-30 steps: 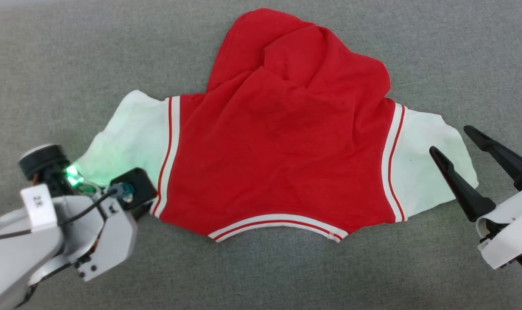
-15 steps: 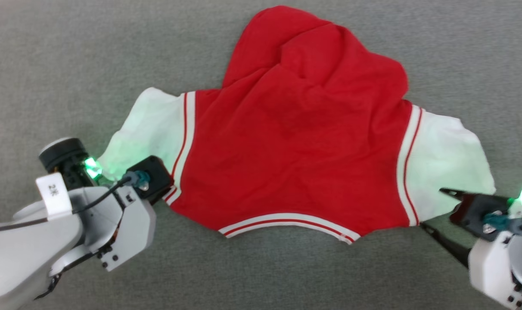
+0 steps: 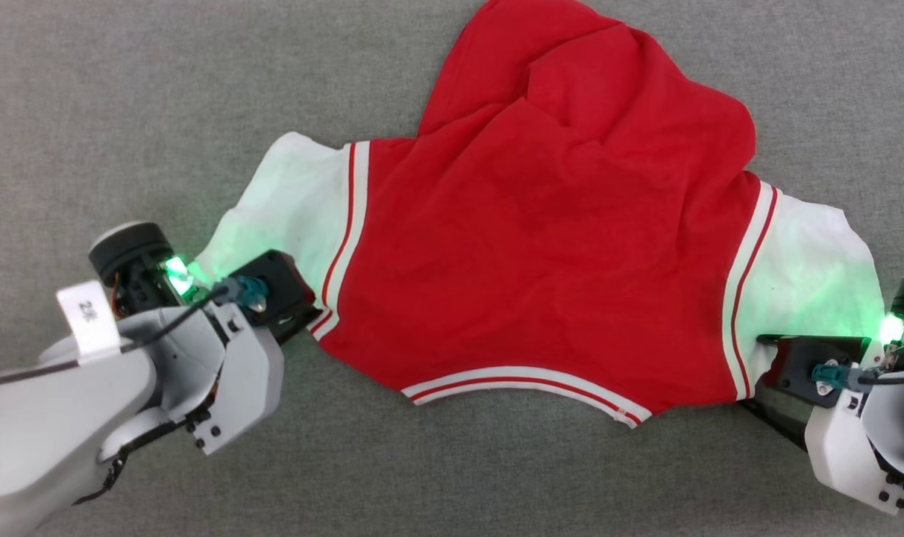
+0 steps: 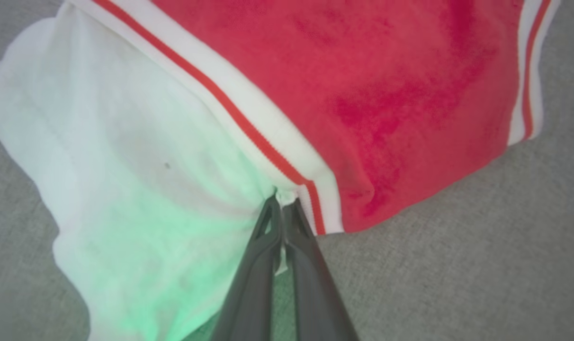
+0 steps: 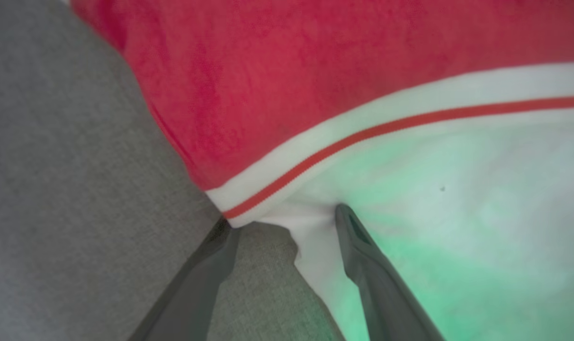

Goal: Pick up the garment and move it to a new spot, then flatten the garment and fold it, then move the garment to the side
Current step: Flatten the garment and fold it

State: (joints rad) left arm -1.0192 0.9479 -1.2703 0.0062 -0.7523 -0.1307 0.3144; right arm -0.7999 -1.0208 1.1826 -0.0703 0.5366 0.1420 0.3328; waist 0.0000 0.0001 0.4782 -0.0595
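L pincer (image 4: 282,204) tight on garment (image 3: 541,246) corner; R pincer (image 5: 282,217) wide astride opp. corner

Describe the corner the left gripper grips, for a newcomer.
The red garment lies on the grey surface. Follow its left white panel to the near edge. The corner shut in the left gripper is where white meets the striped trim.
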